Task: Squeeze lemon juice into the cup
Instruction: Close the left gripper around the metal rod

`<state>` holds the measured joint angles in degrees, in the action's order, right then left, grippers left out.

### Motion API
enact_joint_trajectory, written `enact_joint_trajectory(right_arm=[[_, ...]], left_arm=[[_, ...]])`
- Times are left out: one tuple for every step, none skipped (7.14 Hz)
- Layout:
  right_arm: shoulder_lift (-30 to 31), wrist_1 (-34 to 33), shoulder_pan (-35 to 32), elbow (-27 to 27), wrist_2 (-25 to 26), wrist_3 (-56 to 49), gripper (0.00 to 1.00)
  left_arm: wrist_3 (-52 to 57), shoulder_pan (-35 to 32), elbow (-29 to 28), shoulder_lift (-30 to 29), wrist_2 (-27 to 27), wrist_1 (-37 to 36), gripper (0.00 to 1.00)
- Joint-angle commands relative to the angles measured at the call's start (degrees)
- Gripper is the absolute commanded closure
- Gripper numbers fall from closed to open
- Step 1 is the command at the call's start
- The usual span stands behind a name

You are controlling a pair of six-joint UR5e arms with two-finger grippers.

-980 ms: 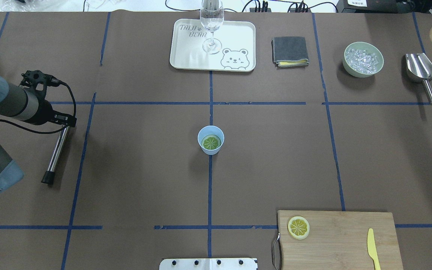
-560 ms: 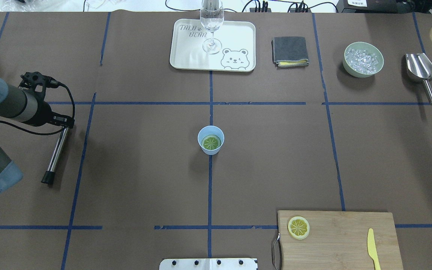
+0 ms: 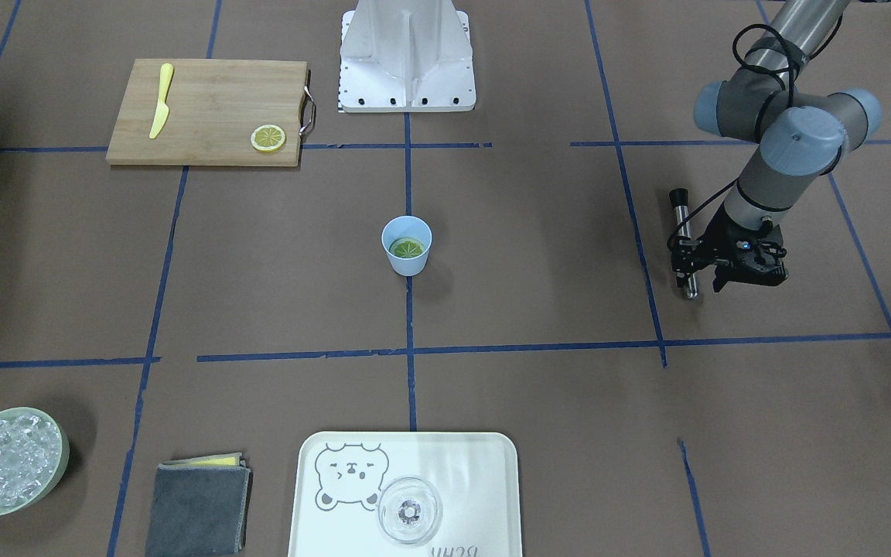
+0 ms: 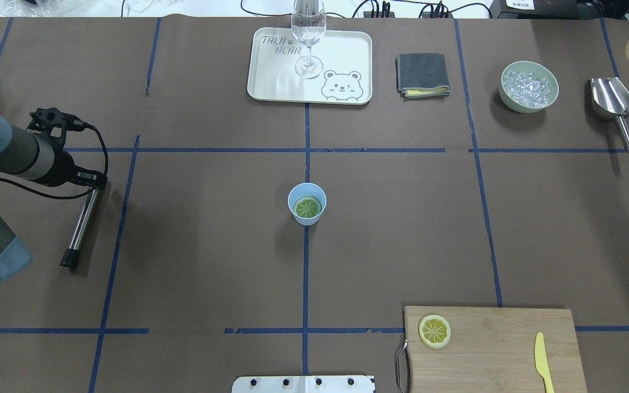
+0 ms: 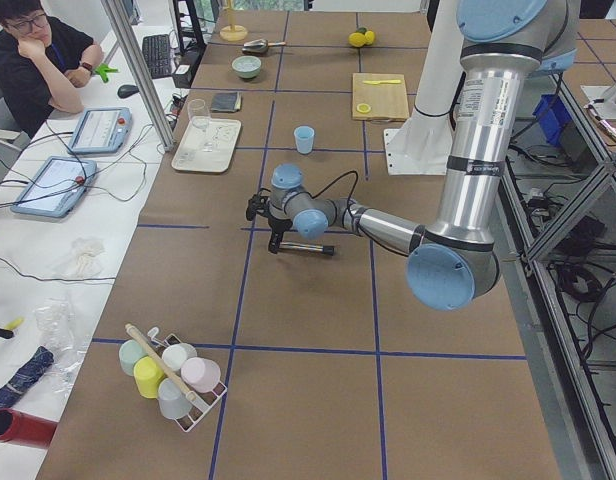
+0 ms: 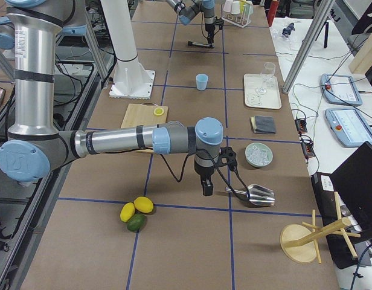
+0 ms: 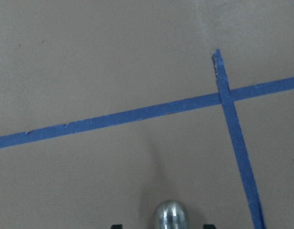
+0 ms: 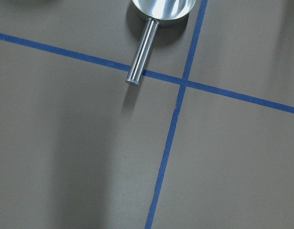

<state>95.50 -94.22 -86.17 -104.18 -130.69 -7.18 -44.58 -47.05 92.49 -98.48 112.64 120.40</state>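
Observation:
The light-blue cup [image 4: 307, 197] stands upright at the table's middle, also in the front view [image 3: 406, 259]. The greenish-yellow lemon slice [image 4: 307, 207] lies flat inside it [image 3: 407, 247]. My left gripper [image 4: 92, 180] is far to the left of the cup, pointing down over the far end of a metal rod [image 4: 81, 224]. In the left wrist view the rod's rounded tip [image 7: 170, 217] shows between the two spread fingertips, so the gripper [image 7: 162, 225] is open. My right gripper [image 6: 206, 188] shows only in the exterior right view, beside the scoop; it is open.
A bamboo board [image 4: 494, 355] at the near right carries a brighter yellow slice [image 4: 434, 331] and a yellow knife [image 4: 543, 363]. At the far edge are a tray [image 4: 347, 54] with a clear glass [image 4: 308, 38], a folded cloth [image 4: 422, 75], a bowl of ice [image 4: 528, 86] and a metal scoop [image 4: 613, 103].
My left arm has barely moved and is still over the rod's end. The rod, the cup and the lemon slice have not moved.

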Motion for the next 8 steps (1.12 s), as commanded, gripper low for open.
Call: enact_joint_trajectory(right_arm=[[0.0, 0.0, -0.1, 0.0, 0.0, 0.0, 0.00], [0.0, 0.0, -0.1, 0.0, 0.0, -0.1, 0.00], [0.0, 0.0, -0.1, 0.0, 0.0, -0.1, 0.00], [0.0, 0.0, -0.1, 0.0, 0.0, -0.1, 0.00], [0.0, 0.0, -0.1, 0.0, 0.0, -0.1, 0.00], [0.0, 0.0, -0.1, 0.0, 0.1, -0.1, 0.00], [0.0, 0.0, -0.1, 0.0, 0.1, -0.1, 0.00], [0.0, 0.0, -0.1, 0.0, 0.1, -0.2, 0.00]], left_arm=[[-0.4, 0.0, 0.2, 0.0, 0.0, 0.0, 0.40], [-0.5, 0.0, 0.2, 0.0, 0.0, 0.0, 0.49], [-0.5, 0.0, 0.2, -0.1, 0.0, 0.0, 0.52], [-0.5, 0.1, 0.2, -0.2, 0.0, 0.0, 0.52], [-0.4, 0.2, 0.1, -0.2, 0.0, 0.0, 0.52], [-0.5, 0.5, 0.1, -0.3, 0.0, 0.0, 0.52], [-0.4, 0.6, 0.1, -0.3, 0.0, -0.1, 0.52], [-0.3, 0.9, 0.0, -0.2, 0.0, 0.0, 0.52]])
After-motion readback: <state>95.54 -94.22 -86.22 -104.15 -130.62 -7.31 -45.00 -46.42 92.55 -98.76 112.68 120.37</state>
